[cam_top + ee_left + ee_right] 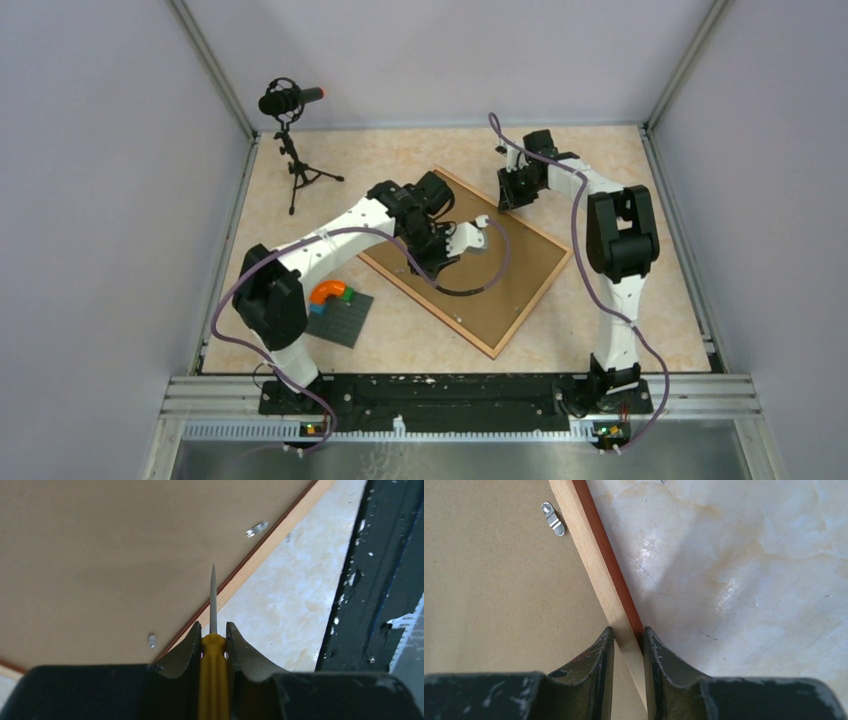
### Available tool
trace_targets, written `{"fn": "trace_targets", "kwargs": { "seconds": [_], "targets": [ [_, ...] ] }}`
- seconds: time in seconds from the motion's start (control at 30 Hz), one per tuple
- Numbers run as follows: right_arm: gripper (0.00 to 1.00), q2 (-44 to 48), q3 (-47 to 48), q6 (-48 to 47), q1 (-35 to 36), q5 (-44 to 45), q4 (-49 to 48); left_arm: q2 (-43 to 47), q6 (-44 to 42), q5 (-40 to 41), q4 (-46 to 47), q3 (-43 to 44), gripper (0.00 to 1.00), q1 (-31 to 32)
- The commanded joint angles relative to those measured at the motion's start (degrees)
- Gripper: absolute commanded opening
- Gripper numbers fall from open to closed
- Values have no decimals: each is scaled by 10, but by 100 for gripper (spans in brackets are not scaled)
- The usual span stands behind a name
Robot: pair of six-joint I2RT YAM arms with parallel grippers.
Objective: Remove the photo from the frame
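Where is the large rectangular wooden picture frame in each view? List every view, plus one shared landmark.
Top external: large rectangular wooden picture frame, fibreboard back up, mid-picture.
Left wrist: frame fills the upper left, beyond the yellow-handled screwdriver.
Right wrist: frame fills the left half, right pincer clamping its edge.
Shared landmark: reddish-brown wooden border.

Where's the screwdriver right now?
Left wrist view: the screwdriver is clamped in the left gripper's jaws, its tip over the frame's brown back near the wooden edge, between two metal clips.
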State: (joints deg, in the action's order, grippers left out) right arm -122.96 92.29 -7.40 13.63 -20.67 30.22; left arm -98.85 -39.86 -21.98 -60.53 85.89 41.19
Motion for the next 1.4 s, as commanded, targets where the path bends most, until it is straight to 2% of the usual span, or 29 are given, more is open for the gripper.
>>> {"fn": "trace_targets", "kwargs": {
  "seconds": [0.0,0.27,0.57,1.03,1.37],
  "targets": [
    [0,-5,-22,9,8,10,71,22,-23,-39,6,-6,0,30],
    [0,-2,-26,9,8,11,73,3,-51,-33,17,-12,0,83],
    [0,1,-38,9,8,11,67,-3,-89,-38,2,-24,0,107],
    [0,1,-40,10,8,8,63,-35,-88,-9,19,-13,0,125],
    [0,0,-46,10,8,6,63,-50,-44,7,60,0,0,127]
  ]
}}
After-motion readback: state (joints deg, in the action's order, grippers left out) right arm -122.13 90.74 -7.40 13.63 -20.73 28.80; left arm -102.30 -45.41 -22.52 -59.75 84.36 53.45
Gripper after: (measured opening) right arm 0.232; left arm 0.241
